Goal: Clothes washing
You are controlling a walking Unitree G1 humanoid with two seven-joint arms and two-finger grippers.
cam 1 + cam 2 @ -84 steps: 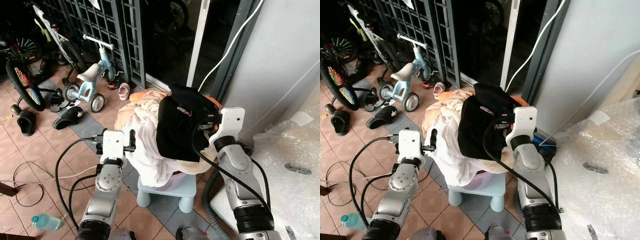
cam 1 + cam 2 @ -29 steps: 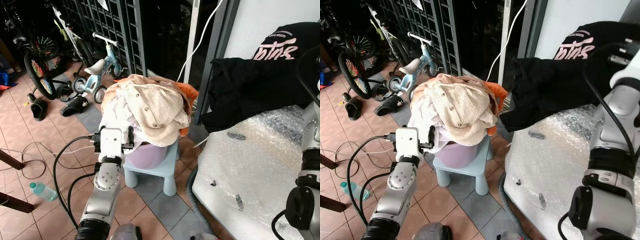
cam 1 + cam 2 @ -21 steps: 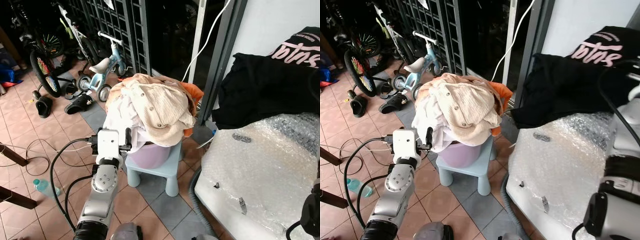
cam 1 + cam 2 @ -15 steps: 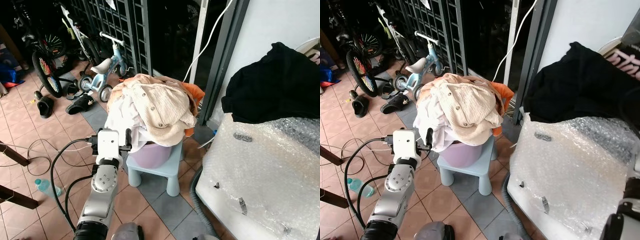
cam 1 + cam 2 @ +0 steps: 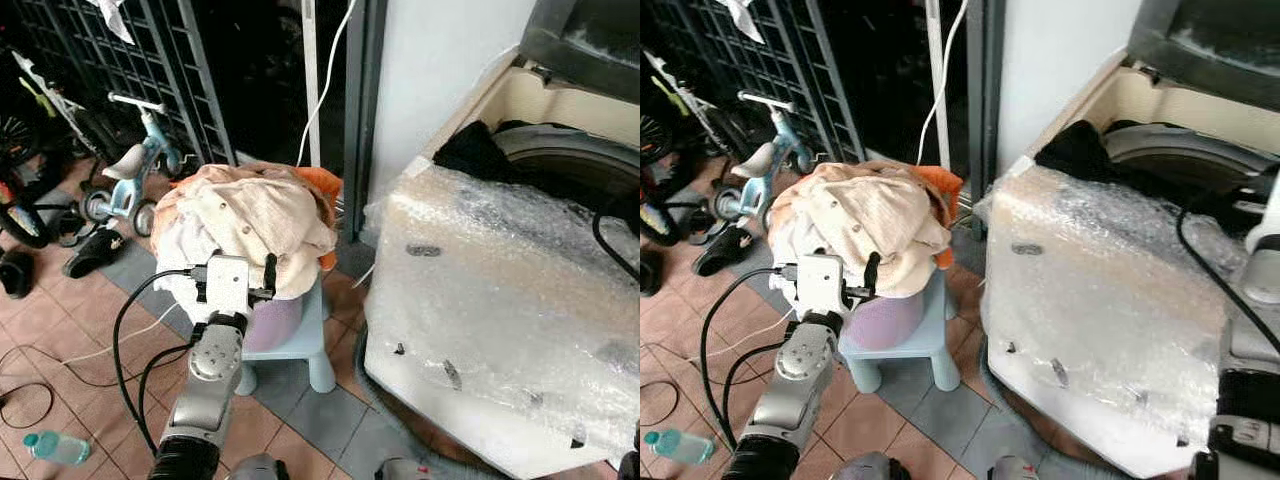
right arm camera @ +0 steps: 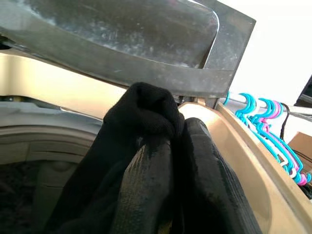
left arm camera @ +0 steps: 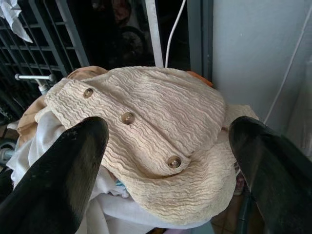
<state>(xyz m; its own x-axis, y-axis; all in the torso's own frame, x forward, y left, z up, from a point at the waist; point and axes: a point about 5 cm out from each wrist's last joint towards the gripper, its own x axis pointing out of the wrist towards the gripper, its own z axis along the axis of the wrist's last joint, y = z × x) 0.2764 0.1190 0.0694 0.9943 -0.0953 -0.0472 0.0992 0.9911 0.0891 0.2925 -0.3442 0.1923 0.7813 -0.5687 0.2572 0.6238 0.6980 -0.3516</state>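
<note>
While no writing is legible, the black garment (image 6: pixel 141 146) is pinched between the right gripper's (image 6: pixel 163 195) jaws; the left gripper's (image 7: pixel 165 161) jaws are spread wide before the laundry pile (image 5: pixel 250 215).

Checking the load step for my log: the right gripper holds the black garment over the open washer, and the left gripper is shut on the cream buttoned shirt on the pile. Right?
Not quite. In the left wrist view the left gripper is open, its fingers spread apart before the cream buttoned shirt, not gripping it. The right gripper does hold the black garment over the washer.
</note>
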